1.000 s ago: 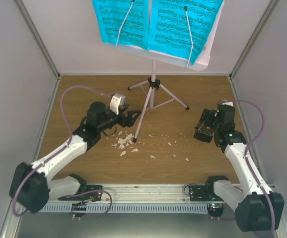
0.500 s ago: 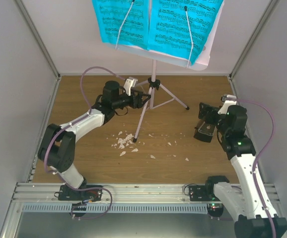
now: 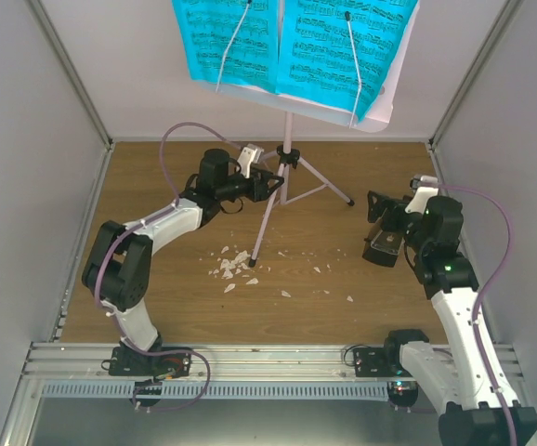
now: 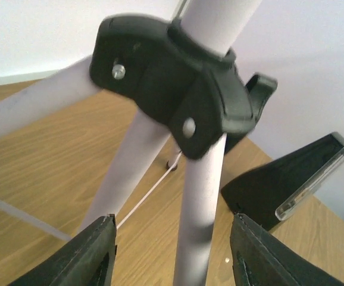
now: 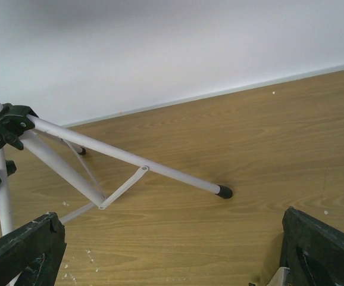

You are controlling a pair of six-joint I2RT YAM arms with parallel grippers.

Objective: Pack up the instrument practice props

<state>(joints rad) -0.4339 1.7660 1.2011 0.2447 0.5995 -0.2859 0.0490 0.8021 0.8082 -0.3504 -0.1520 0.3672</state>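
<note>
Wooden surface [image 3: 157, 279]: music stand [image 3: 288, 130] at back, metronome [image 3: 383, 247] right.
My left hand [image 4: 172, 238], half open, straddles a tripod leg [image 4: 199, 226] untouched; my right hand [image 5: 169, 244], wide, hangs beside the metronome.

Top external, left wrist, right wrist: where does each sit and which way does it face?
Top external: above and behind the bases, looking down on the table, music stand, blue sheets and metronome; both arms show.
Left wrist: on the left arm, close under the tripod hub, facing the metronome; open left jaws flank a leg.
Right wrist: on the right arm, well above the table, facing the back wall across the tripod; open right jaws at the bottom corners.
Shared: the hub shows in all three.
</note>
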